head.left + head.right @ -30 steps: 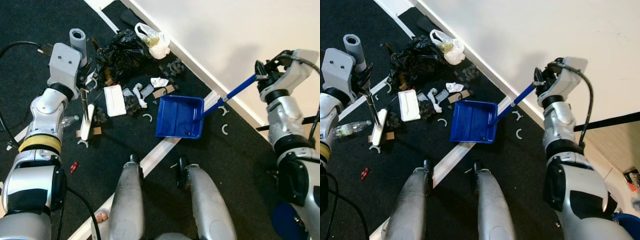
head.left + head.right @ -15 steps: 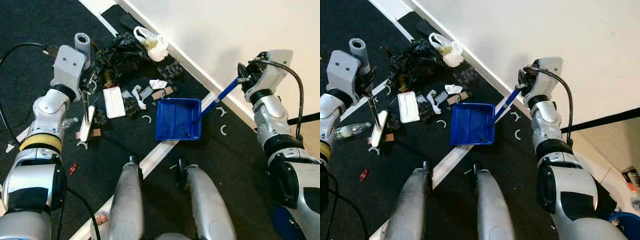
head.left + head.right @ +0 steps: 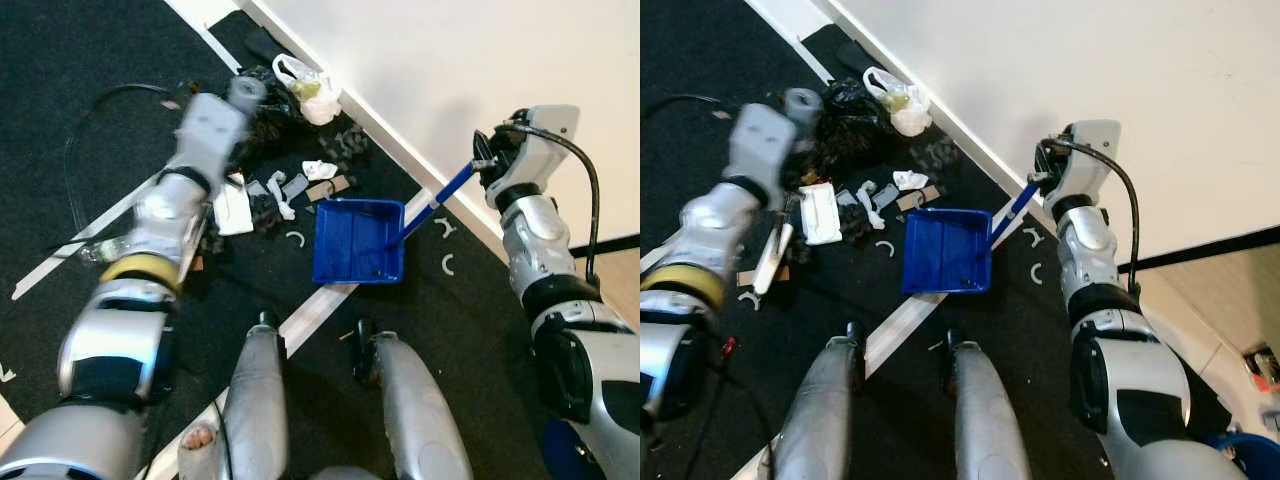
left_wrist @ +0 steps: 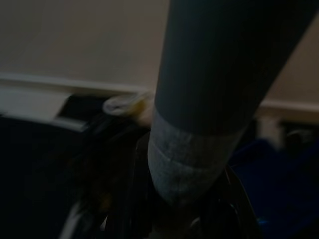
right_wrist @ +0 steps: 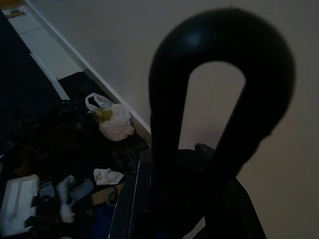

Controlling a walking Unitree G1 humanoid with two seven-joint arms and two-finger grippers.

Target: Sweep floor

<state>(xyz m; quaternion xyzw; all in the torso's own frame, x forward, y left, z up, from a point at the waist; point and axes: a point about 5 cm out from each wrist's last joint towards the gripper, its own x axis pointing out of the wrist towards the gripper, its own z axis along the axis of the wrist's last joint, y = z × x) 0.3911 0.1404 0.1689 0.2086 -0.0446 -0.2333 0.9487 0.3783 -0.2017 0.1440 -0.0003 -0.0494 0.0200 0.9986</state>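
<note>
**Dustpan down by the wall, broom over the litter**

Here the blue dustpan [image 3: 358, 241] lies flat on the dark floor [image 3: 60, 120], just beyond the robot's two silver legs [image 3: 255, 410] and beside a pale strip [image 3: 315, 310] that runs diagonally across the floor. Its long blue handle [image 3: 440, 200] rises to the right, up to the right gripper [image 3: 487, 165], which is near the white wall [image 3: 450, 60]. The right wrist view looks past the handle's black looped end [image 5: 219, 99], with the black fingers closed around the handle below it.

To the left, the left arm [image 3: 720, 225] reaches forward over the litter and is blurred. The left gripper [image 3: 790, 150] holds the broom: its grey handle top [image 3: 800, 100] stands above the gripper, and in the left wrist view the grey pole [image 4: 214, 84] runs straight between the dark fingers, which sit tight against it. The broom's pale head [image 3: 772, 258] rests on the floor at the left edge of the rubbish.

The rubbish lies farther off than the dustpan and to its left: a black bag [image 3: 845, 115], a white knotted bag [image 3: 898, 105] against the wall, a white flat carton [image 3: 821, 212], scraps of paper and cardboard [image 3: 908, 180] and small white curved pieces [image 3: 883, 246]. Two more curved pieces [image 3: 1037, 272] lie to the right of the dustpan. A small red item [image 3: 727, 347] lies near, far left.
</note>
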